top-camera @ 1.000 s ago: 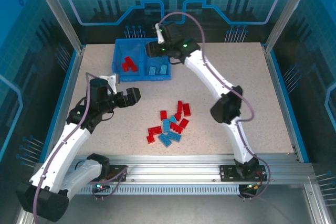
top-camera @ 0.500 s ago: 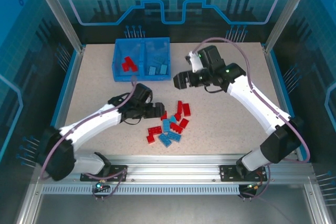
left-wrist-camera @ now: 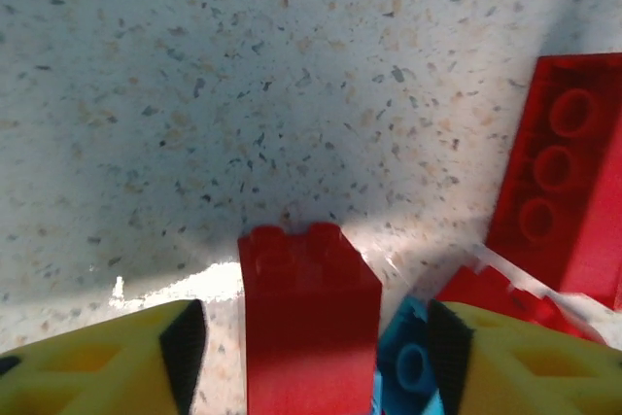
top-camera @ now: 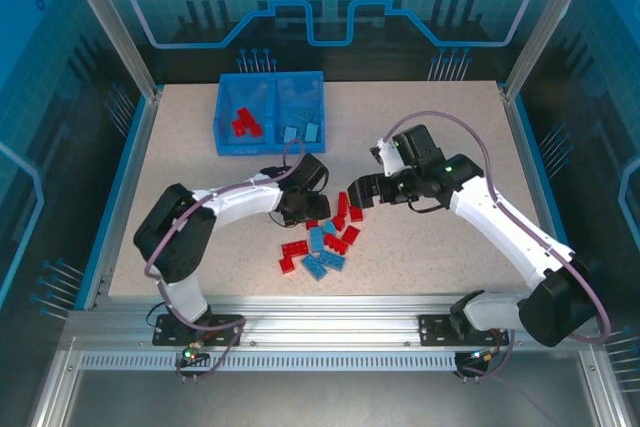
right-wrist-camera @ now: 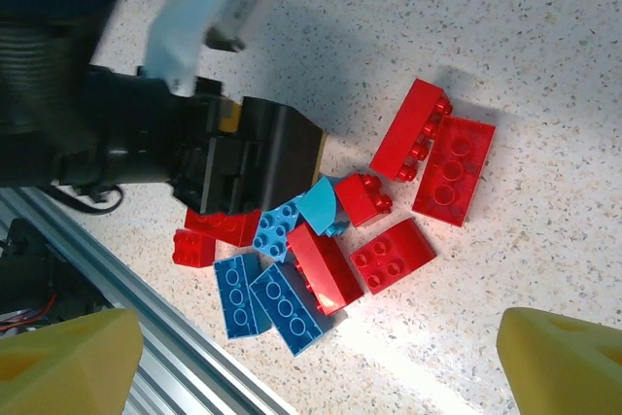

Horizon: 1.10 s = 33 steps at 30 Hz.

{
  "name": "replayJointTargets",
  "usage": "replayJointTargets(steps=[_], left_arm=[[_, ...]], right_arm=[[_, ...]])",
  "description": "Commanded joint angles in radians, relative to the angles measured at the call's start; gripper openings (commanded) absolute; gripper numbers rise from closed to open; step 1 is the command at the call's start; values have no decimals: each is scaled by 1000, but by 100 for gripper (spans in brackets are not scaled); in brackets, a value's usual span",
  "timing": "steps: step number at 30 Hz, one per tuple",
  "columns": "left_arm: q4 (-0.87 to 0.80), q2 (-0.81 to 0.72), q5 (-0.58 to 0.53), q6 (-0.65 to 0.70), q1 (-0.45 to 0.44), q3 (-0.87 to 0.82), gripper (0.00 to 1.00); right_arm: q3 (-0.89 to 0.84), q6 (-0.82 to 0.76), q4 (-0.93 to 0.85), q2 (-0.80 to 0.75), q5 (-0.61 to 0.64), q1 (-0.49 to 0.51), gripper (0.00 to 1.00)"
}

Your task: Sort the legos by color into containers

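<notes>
Cluster of red and blue legos (right-wrist-camera: 335,245) on speckled table (right-wrist-camera: 525,36), left tool (right-wrist-camera: 277,167) at its left edge.

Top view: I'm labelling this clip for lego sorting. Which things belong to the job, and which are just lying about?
Job:
- loose red legos
- loose blue legos
- blue bin, with sorted red legos in its left compartment and sorted blue legos in its right
- left gripper
- right gripper

Just there:
- speckled table
- aluminium rail
</notes>
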Motion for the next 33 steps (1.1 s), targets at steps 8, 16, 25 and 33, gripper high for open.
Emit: replayJointTargets(steps=[8, 16, 25, 33], left_arm=[[-90, -9, -96, -23, -4, 22, 31], [-152, -197, -205, 52, 106, 77, 26], [-114, -130, -352, 277, 377, 357, 26], [-152, 316, -338, 321, 532, 825, 25]], right_arm=[[-15, -1, 0, 8, -102, -13, 92], [22, 23, 46, 11, -137, -4, 91], [24, 64, 92, -20, -75, -3, 91], [20, 78, 75, -74, -43, 2, 91]])
